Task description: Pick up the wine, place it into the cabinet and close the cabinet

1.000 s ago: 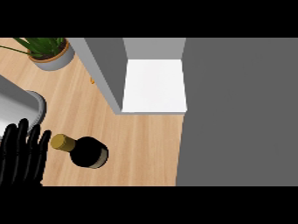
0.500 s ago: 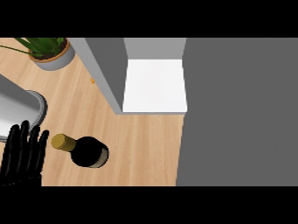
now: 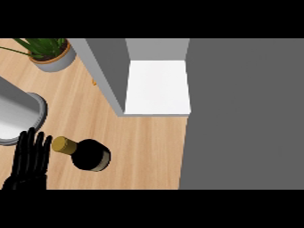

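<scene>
**Q:** Hand state, and where's the wine?

**A:** My left hand (image 3: 29,161) is open, fingers straight and pointing far, holding nothing. My right hand isn't in view. The wine bottle (image 3: 92,156) stands on the table (image 3: 144,147), near left, just right of my fingers. I can't tell if they touch it. The cabinet (image 3: 108,67) is further away and to the right, with its shelf (image 3: 158,87) bare.

**Q:** Risks?

**A:** My guess is tipping. A push from one side only could knock the bottle over rightward or roll it. The grey cylinder (image 3: 6,109) sits close on my left, so a wide swing could bump it. On the way in, the bottle could clip the cabinet's wall edge.

**Q:** Materials and shapes?

**A:** The bottle is dark, round and glossy, likely slick glass, with a tan cap (image 3: 63,144). The table is light wood grain. The cabinet has flat matte grey panels and a white shelf. The cylinder looks like smooth metal. A potted plant (image 3: 52,55) sits far left.
</scene>
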